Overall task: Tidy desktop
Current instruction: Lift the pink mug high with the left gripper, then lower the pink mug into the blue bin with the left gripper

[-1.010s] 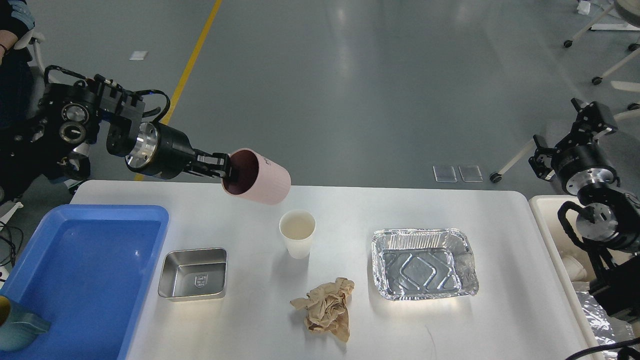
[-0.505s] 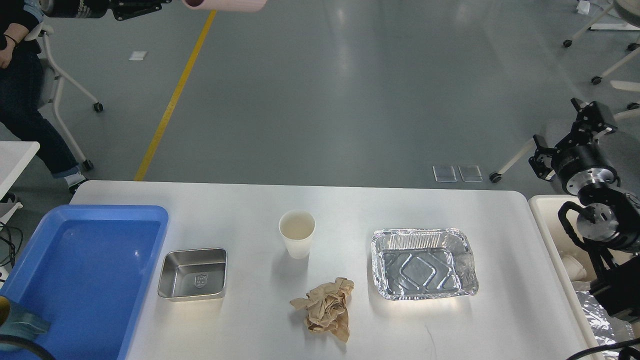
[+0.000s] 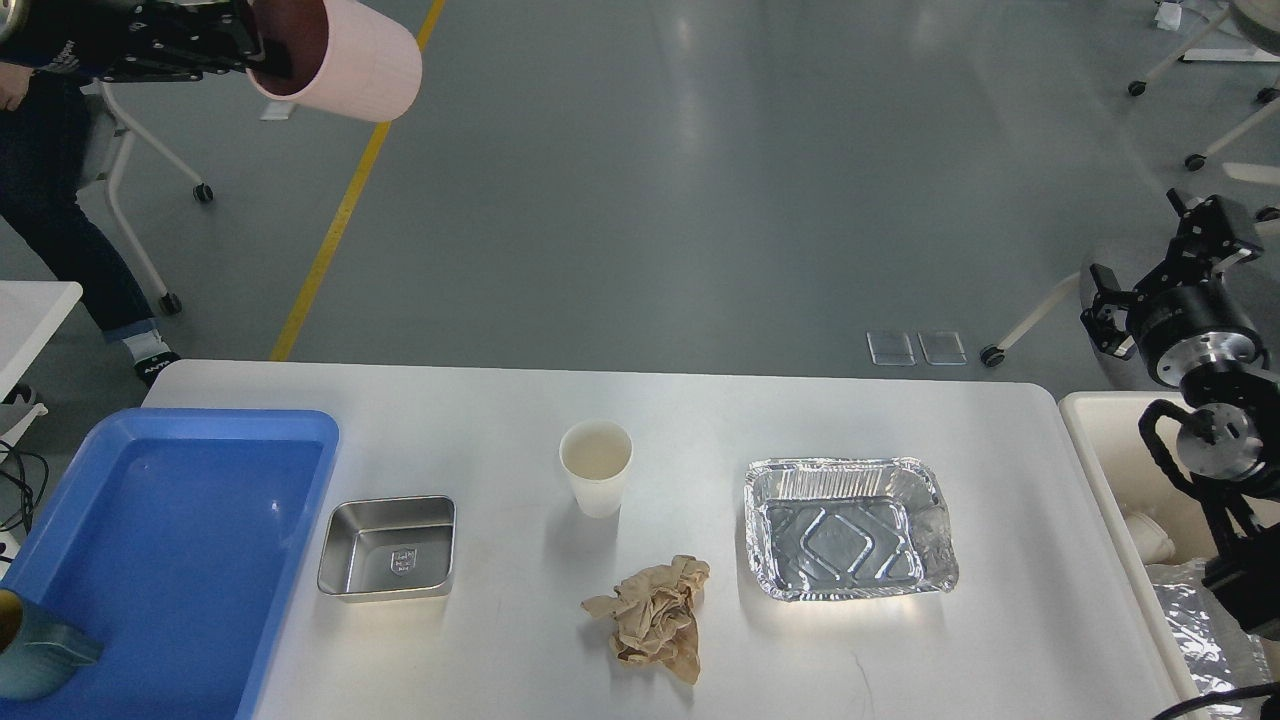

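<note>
The white desktop (image 3: pixel 700 420) carries a white paper cup (image 3: pixel 596 465), a crumpled brown paper (image 3: pixel 655 618), an empty foil tray (image 3: pixel 848 525) and a small steel tray (image 3: pixel 388 548). My left gripper (image 3: pixel 255 50) is high at the top left, far above and behind the desktop. It is shut on the rim of a pink cup (image 3: pixel 345 60), which lies tilted on its side. My right gripper (image 3: pixel 1210 225) is raised off the right edge, beside the desktop. Its fingers are spread open.
A blue plastic tray (image 3: pixel 170 540) sits on the desktop's left end with a teal cup (image 3: pixel 35 650) in its near corner. A cream bin (image 3: pixel 1095 440) holding foil scraps stands off the right edge. A person and a wheeled chair are behind at far left.
My left gripper lifted the pink cup from just above the desktop's back edge up to the top left of the view. My right arm shifted slightly right.
</note>
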